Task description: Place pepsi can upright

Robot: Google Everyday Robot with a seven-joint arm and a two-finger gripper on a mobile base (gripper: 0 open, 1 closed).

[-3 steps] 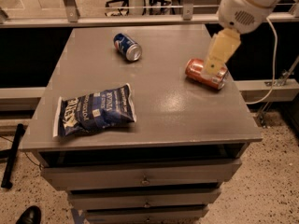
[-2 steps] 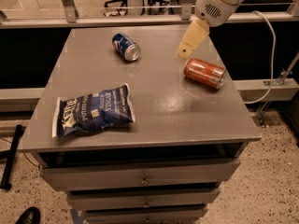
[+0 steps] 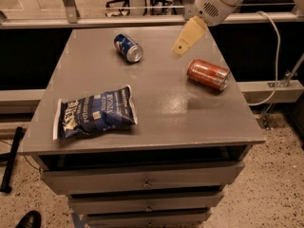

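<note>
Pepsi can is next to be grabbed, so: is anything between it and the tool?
Nothing visible. The tool hovers over the table at its far right part; the pepsi can lies on its side further left in view, only bare table between them.

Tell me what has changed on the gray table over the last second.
The beige end effector swung leftward from above the orange-red can toward the dark blue pepsi can, and now hovers between them. It took hold of nothing. Both cans still lie on their sides where they were, and the blue chip bag has not moved.
</note>
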